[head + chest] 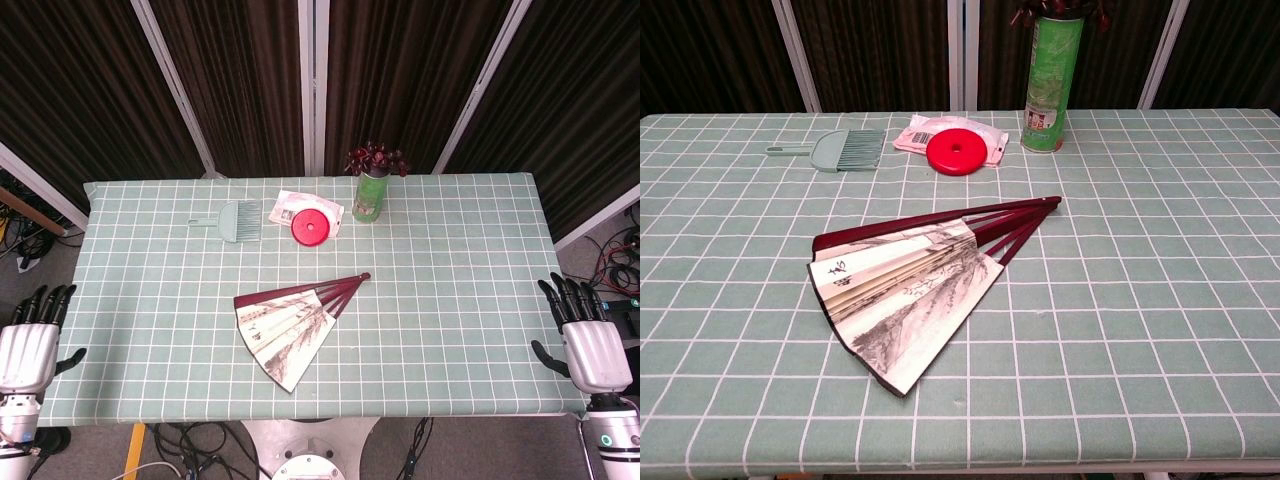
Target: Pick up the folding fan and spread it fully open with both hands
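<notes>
The folding fan (291,324) (908,283) lies flat on the green checked table (450,300), partly spread, with dark red ribs and a painted paper leaf. Its pivot end points toward the back right. My left hand (28,342) hangs off the table's left edge, fingers apart and holding nothing. My right hand (587,338) hangs off the right edge, fingers likewise apart and empty. Both hands are far from the fan. The chest view shows neither hand.
At the back of the table stand a green can with dark red flowers (371,190) (1051,80), a red round disc (312,228) (956,153) on a white packet (300,206), and a small pale green brush (232,220) (838,150).
</notes>
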